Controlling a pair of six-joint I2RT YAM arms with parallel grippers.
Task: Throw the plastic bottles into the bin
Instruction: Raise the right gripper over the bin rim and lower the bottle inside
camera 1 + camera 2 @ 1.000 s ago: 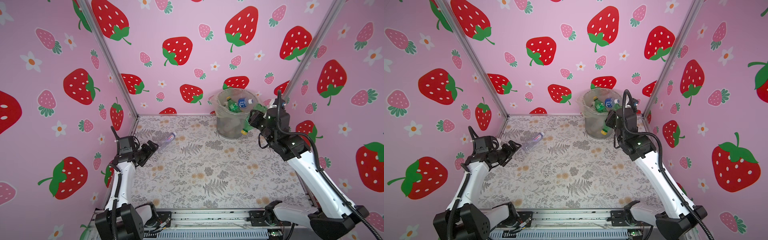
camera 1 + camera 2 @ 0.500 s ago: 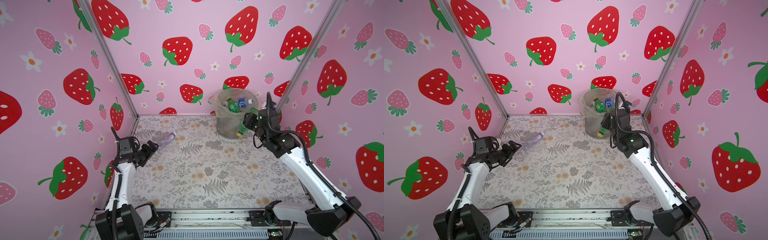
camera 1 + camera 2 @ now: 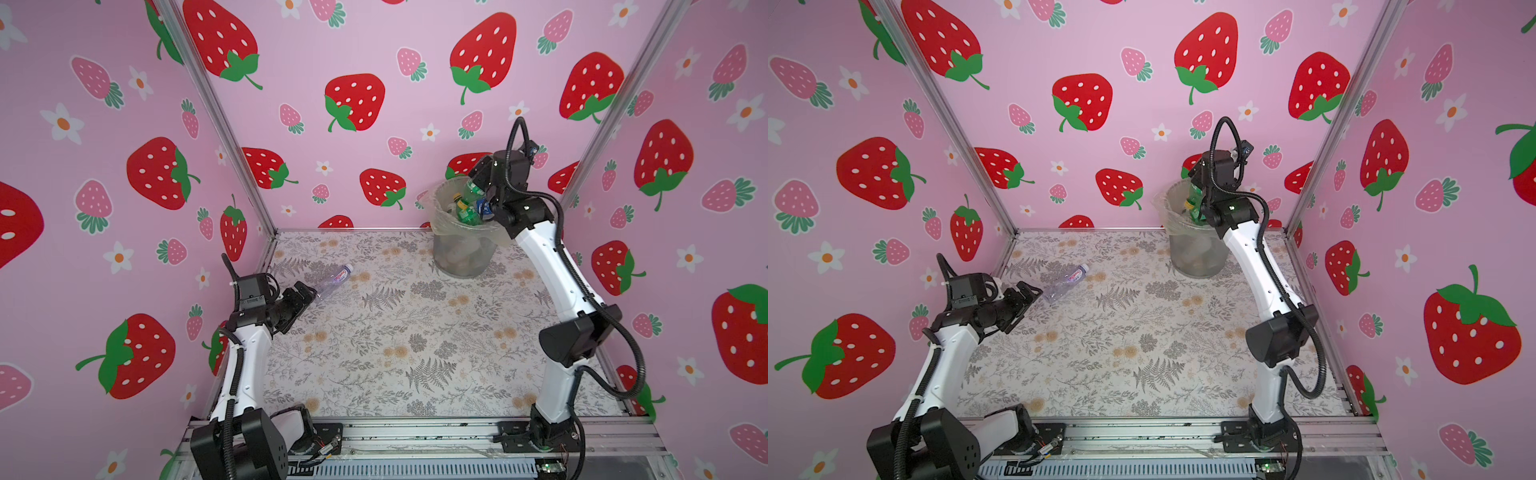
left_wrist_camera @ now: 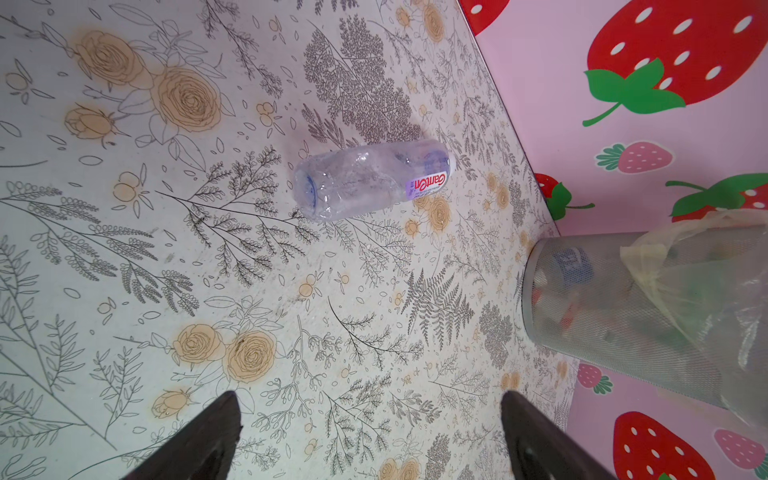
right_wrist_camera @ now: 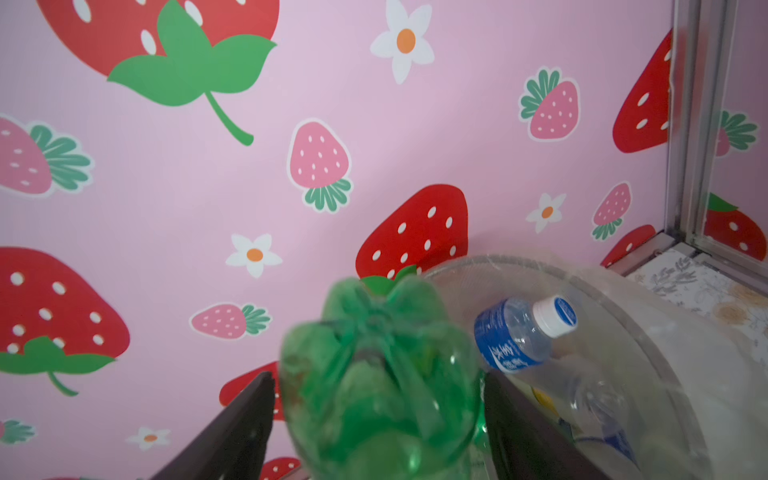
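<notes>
bin (image 3: pixel 461 257) part-full; right gripper (image 5: pixel 377 376) over it, jaws apart, green bottle (image 5: pixel 382 415) loose between. one clear bottle (image 3: pixel 333 281) to go, well away from bin; left gripper (image 4: pixel 369 395) spread.

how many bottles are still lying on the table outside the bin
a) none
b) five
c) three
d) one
d: a single clear bottle lies on its side on the table, just in front of the open left gripper; every other bottle in view is in or over the bin.
</notes>
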